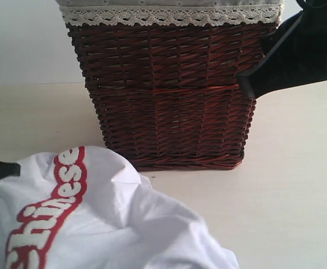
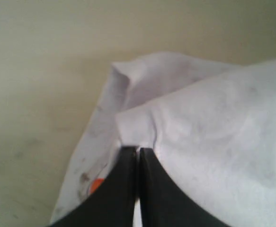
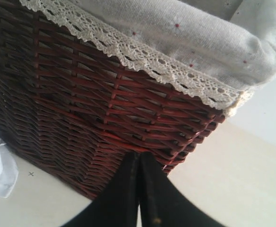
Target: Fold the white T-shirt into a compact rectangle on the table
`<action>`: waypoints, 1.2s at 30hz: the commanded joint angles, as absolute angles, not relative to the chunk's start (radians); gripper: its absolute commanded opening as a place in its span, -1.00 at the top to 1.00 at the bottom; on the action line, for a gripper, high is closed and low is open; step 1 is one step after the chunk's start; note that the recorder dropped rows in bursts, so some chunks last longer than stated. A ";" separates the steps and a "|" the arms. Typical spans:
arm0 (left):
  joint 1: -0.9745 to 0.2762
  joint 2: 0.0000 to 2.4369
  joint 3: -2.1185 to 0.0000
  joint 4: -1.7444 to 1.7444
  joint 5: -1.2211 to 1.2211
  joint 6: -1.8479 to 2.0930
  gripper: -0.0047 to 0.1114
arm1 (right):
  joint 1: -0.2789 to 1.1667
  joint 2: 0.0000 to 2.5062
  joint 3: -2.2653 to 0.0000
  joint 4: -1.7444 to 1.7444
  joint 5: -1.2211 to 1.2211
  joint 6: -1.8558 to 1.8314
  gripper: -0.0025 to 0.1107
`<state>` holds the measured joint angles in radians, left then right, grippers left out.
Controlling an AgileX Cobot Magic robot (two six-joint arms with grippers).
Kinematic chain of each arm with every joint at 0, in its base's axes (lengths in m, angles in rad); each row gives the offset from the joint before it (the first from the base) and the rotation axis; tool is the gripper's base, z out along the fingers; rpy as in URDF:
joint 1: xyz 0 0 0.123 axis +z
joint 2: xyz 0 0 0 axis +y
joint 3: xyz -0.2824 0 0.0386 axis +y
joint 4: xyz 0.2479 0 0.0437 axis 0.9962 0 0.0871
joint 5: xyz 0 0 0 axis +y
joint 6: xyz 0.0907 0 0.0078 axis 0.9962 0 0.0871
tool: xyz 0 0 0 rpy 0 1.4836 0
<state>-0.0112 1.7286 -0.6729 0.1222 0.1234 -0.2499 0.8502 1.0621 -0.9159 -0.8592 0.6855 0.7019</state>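
Now the left gripper (image 2: 138,152) pinches the shirt (image 2: 213,142); the right gripper (image 3: 138,157), pressed together, hangs beside the basket (image 3: 81,109).

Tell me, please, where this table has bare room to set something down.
The widest bare table lies right of the shirt, in front of and beside the basket. A smaller patch lies left of the basket, behind the shirt. The near left is crowded: heaped shirt, left hand at its edge.

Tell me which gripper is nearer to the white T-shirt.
Left. The left gripper pinches a fold of the T-shirt; the right gripper is over beside the basket, apart from the shirt.
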 commanded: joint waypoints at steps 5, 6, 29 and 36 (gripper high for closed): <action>0.034 1.724 -0.767 0.099 0.219 -0.242 0.72 | 0.846 1.064 -0.913 -0.864 0.676 0.700 0.96; 0.022 1.718 -0.767 0.097 0.221 -0.242 0.61 | 0.846 1.064 -0.913 -0.864 0.676 0.700 0.96; 0.138 1.842 -0.743 -0.200 0.296 0.059 0.57 | 0.846 1.067 -0.913 -0.862 0.659 0.702 0.96; 0.138 1.669 -0.743 -0.296 0.346 0.165 0.92 | 0.846 1.067 -0.913 -0.864 0.658 0.702 0.96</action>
